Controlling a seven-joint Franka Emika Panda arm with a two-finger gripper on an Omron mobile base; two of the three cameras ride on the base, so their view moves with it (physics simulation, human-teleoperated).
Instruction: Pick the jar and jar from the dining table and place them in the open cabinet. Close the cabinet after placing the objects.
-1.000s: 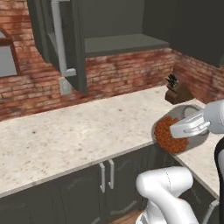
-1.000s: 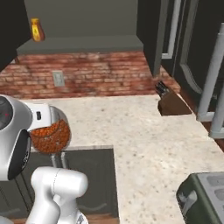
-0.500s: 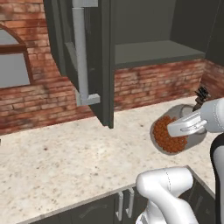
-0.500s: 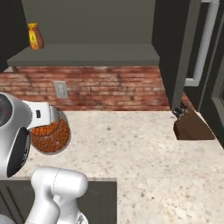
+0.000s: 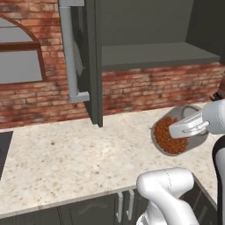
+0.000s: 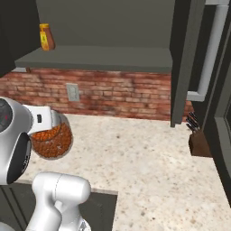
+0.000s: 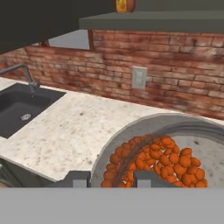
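One small orange bottle (image 6: 45, 37) stands at the upper left of the right base view on the open cabinet (image 6: 103, 57) shelf. A knife block (image 6: 198, 140) sits at right by the brick wall, a sink (image 7: 19, 109) at the hand view's left. The open door (image 5: 90, 66) hangs left of centre in the left base view. The gripper (image 7: 111, 178) clasps the jar (image 5: 173, 132), lying tilted, long axis roughly level, at centre right above the counter (image 5: 66, 158). Both base views have closed in on the cabinet since earlier frames.
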